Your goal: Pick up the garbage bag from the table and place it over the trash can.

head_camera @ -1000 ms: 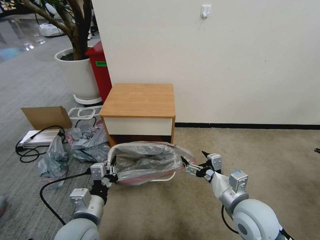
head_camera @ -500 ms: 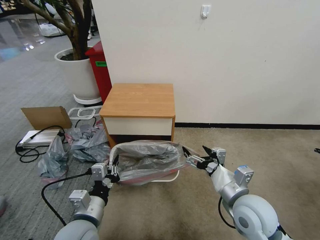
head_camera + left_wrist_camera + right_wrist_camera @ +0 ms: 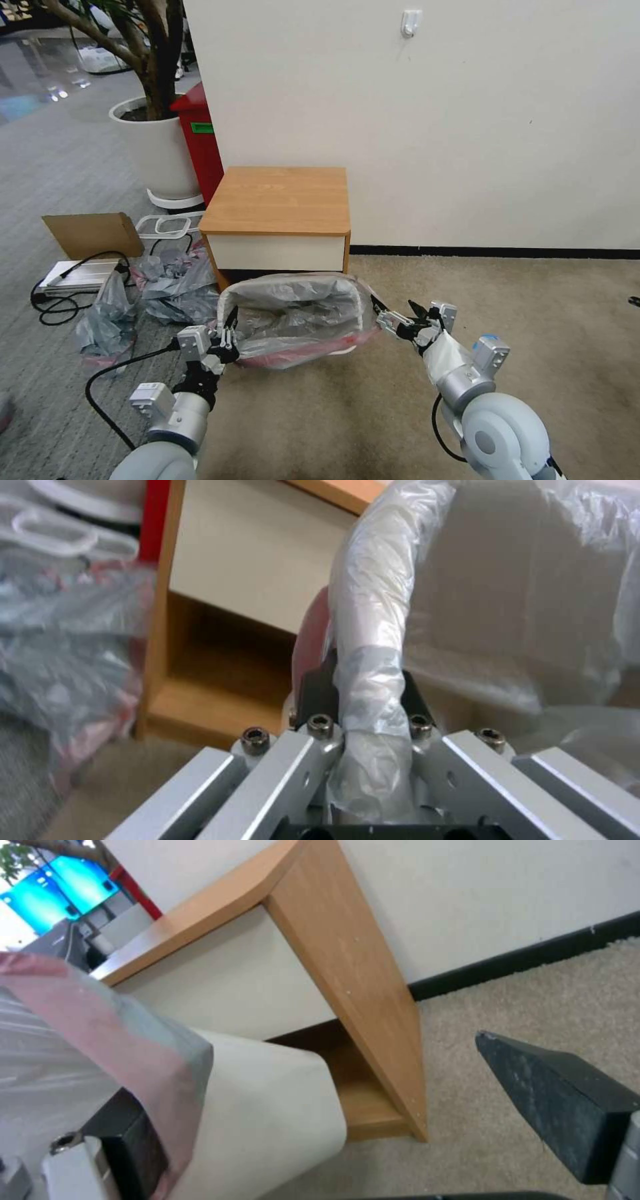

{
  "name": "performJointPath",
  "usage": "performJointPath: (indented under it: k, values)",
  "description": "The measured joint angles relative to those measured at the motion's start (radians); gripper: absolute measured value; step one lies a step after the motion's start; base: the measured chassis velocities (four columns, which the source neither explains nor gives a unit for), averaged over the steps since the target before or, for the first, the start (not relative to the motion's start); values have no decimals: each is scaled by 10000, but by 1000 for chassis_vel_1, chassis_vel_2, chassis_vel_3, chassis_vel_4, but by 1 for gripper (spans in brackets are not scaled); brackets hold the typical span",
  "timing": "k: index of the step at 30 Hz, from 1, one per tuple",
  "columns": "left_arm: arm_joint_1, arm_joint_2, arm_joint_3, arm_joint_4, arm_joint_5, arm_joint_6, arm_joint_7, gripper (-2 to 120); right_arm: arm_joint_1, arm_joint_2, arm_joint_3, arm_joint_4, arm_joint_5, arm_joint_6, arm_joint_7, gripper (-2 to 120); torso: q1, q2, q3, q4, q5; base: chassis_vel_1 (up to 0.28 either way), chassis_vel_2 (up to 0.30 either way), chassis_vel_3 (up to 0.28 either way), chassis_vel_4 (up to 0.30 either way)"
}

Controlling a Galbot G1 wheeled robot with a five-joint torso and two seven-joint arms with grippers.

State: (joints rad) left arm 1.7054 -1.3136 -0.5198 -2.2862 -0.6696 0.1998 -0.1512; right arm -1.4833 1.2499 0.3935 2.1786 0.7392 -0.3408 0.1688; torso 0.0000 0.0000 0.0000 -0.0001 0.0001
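Note:
The garbage bag, grey with a pink-red band, lies stretched over the trash can, which stands on the carpet right in front of the table. My left gripper is at the can's left side, shut on the bag-wrapped rim. On the can's right side my right gripper is open. The bag's pink band hangs over one of its fingers. The other finger stands free above the carpet. The table top is bare.
A heap of dull grey bags, a cardboard piece and a white box with black cables lie left of the table. A red bin and a white plant pot stand behind. Open beige carpet lies to the right.
The bag has dropped lower over the can and now covers its front rim. My right gripper has moved only slightly, still at the can's right side. My left gripper has held its place.

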Motion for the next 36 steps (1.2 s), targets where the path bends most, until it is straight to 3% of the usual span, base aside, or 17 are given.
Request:
performJointPath:
  k: [10,17,22,28,36]
  values:
    - [-173,-83,-224,80,-609,537,-751,4,-420,522,321,392,295,139,-29,100,1,0,0,1,-1,0,0,0,0]
    - [-346,-246,-223,215,-621,778,-1134,4,-935,633,428,881,2192,-848,-18,100,0,0,0,1,0,0,0,0,0]
    - [-373,-289,-221,250,-595,794,-1156,4,-1206,797,241,1131,2410,-946,56,100,0,0,-1,1,-1,0,0,0,0]
    - [-395,-319,-191,432,-150,734,-1155,4,-1734,1087,-601,1941,1871,-943,596,100,1,0,-1,1,-4,0,0,0,0]
    - [-412,-268,116,673,1461,97,-609,4,-1986,1226,-2196,2248,1057,-920,1204,100,1,1,-1,1,-3,0,0,0,0]
